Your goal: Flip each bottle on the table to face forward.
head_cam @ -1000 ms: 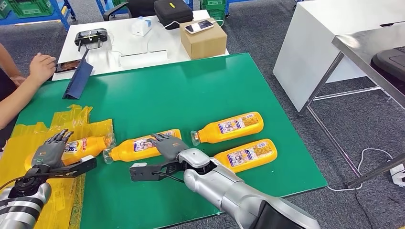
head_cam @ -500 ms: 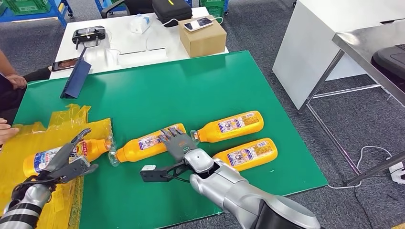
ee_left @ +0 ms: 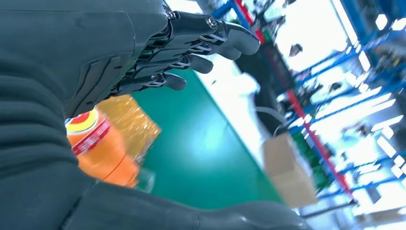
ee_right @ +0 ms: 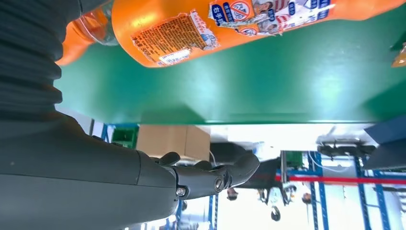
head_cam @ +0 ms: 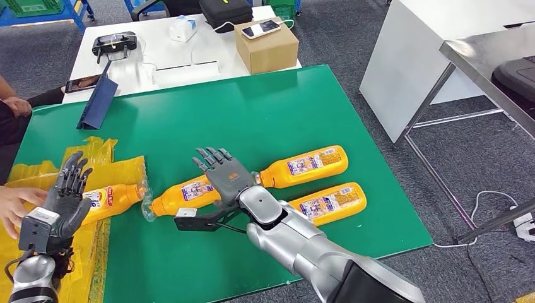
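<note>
Four orange bottles lie on their sides on the green table. The leftmost bottle rests on yellow plastic, and my left hand stands in front of its base end with fingers spread and nothing in it. My right hand is raised with fingers spread above the second bottle and holds nothing. The third bottle and fourth bottle lie to the right, labels up. In the left wrist view the fingers hover over the orange bottle. The right wrist view has a labelled bottle.
A yellow plastic sheet covers the table's left part. A person's hand reaches in at the left edge. Behind stands a white table with a cardboard box and a black device; a blue folder stands on the green table at the back left. A white table stands right.
My right hand has lifted off the second bottle with its fingers still spread. My left hand has turned upright over the leftmost bottle. A person's hand has come in at the left.
</note>
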Tool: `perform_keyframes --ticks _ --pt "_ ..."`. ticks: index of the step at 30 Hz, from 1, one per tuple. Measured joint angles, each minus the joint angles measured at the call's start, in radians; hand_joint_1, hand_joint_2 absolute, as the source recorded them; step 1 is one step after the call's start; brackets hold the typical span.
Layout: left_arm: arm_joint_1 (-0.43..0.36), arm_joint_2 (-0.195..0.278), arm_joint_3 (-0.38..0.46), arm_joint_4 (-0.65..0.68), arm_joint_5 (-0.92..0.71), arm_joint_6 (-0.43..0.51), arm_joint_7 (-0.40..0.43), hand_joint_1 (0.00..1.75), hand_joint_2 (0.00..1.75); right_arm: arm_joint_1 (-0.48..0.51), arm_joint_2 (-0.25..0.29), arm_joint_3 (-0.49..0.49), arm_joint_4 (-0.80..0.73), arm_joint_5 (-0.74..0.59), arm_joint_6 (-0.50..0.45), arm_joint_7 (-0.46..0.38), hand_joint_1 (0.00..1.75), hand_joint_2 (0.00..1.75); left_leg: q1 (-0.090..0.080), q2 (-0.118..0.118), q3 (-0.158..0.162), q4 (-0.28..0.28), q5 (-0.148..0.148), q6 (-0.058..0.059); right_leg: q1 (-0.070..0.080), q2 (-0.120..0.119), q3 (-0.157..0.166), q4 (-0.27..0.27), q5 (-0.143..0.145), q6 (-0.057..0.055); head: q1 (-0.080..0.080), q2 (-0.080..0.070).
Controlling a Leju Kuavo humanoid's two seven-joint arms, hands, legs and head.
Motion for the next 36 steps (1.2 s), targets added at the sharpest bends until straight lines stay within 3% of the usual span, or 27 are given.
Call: perform_keyframes --ticks 6,18,25,36 --pt "-0.007 -0.046 0.047 -0.036 0.017 -0.011 -0.001 0.00 0.00 0.010 0.000 -0.041 -0.016 -0.011 0.067 -0.006 0.00 1.75 0.000 0.000 -0.001 0.000 0.000 0.000 0.000 0.000 -0.001 0.000 0.000 0.000 0.000 0.000" --pt "-0.053 -0.081 0.047 -0.040 0.018 -0.024 -0.001 0.00 0.00 0.007 -0.001 -0.059 0.011 -0.078 0.179 -0.017 0.00 1.75 0.000 0.000 -0.002 0.000 0.000 0.000 0.000 0.001 -0.002 0.000 0.000 0.000 0.000 0.000" --pt "-0.115 -0.101 -0.012 -0.013 0.023 -0.020 -0.002 0.00 0.00 -0.026 -0.003 -0.073 0.077 -0.130 0.237 -0.020 0.00 1.75 -0.001 0.000 -0.002 0.001 0.000 0.000 0.000 0.001 -0.002 0.000 0.001 0.002 0.000 0.000" --pt "-0.149 -0.113 -0.097 0.011 0.063 -0.011 -0.002 0.00 0.00 -0.062 -0.003 -0.072 0.128 -0.100 0.219 0.027 0.00 1.75 -0.001 0.001 -0.003 0.001 0.000 0.000 0.000 0.001 -0.002 0.000 0.001 0.002 0.000 0.000"
